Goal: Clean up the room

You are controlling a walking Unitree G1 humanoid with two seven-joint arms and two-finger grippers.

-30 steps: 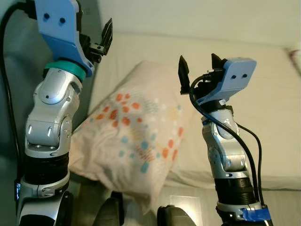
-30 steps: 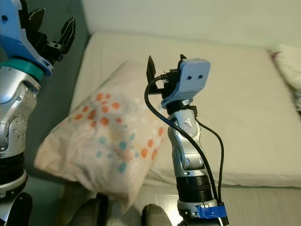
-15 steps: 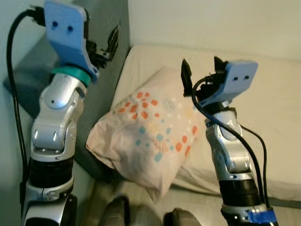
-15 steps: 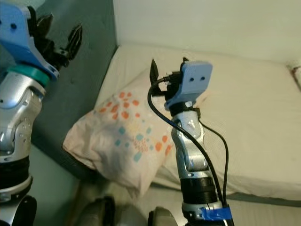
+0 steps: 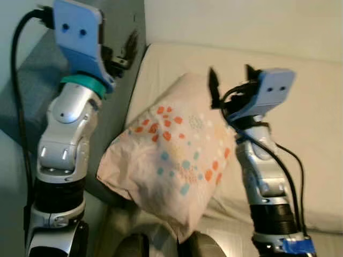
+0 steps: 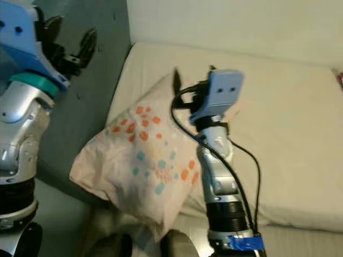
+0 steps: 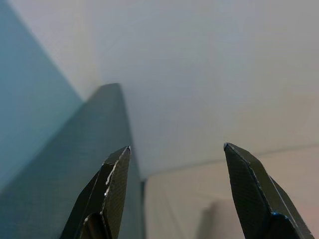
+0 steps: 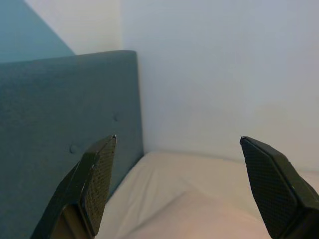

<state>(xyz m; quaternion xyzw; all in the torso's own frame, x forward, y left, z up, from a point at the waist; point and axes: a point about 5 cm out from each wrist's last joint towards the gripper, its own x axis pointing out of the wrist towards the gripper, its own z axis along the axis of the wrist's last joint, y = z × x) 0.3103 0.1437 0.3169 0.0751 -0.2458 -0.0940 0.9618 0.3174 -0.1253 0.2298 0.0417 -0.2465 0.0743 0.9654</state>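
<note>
A cream pillow (image 5: pixel 174 155) with orange and blue dots lies on the bed's near left corner, its lower end hanging over the mattress edge. Both arms are raised in front of me. My left gripper (image 6: pixel 69 33) is open and empty, up beside the headboard and above and left of the pillow. Over the pillow's far right corner my right gripper (image 5: pixel 230 77) is open and empty too, not touching it. In the left wrist view the gripper (image 7: pixel 177 149) has wall, mattress and the headboard's edge between its black fingers. The right wrist view has that gripper (image 8: pixel 178 138) spread wide toward the headboard.
A cream mattress (image 5: pixel 300 107) stretches to the right. A grey-blue upholstered headboard (image 5: pixel 115 101) stands along the bed's left side, with a pale wall (image 5: pixel 241 21) behind. A small pinkish item (image 6: pixel 340 80) sits at the far right edge of the bed.
The camera has shifted, so the headboard now shows at the left and the pillow sits further right in view. Both grippers stay raised and open, the pillow unmoved.
</note>
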